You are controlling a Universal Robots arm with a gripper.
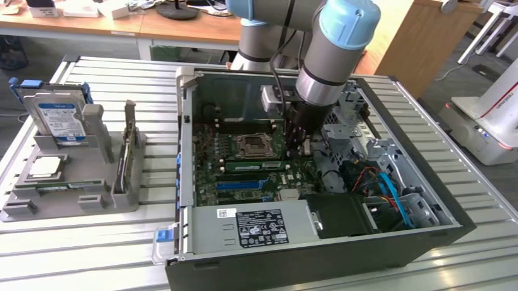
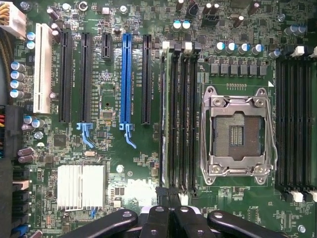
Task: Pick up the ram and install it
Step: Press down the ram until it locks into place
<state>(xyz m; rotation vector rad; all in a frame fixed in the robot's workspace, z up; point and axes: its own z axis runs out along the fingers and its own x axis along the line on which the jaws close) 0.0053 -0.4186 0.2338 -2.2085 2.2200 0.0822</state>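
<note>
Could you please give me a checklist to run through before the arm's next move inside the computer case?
1. Ram stands in the memory slot nearest the blue expansion slot: ok.
2. Fingers shut, above one end of the ram: ok.
3. Ram pressed fully home, end latches closed: cannot tell.
4. Processor socket apart from the fingers: ok.
5. Blue cables apart from the arm: ok.
</note>
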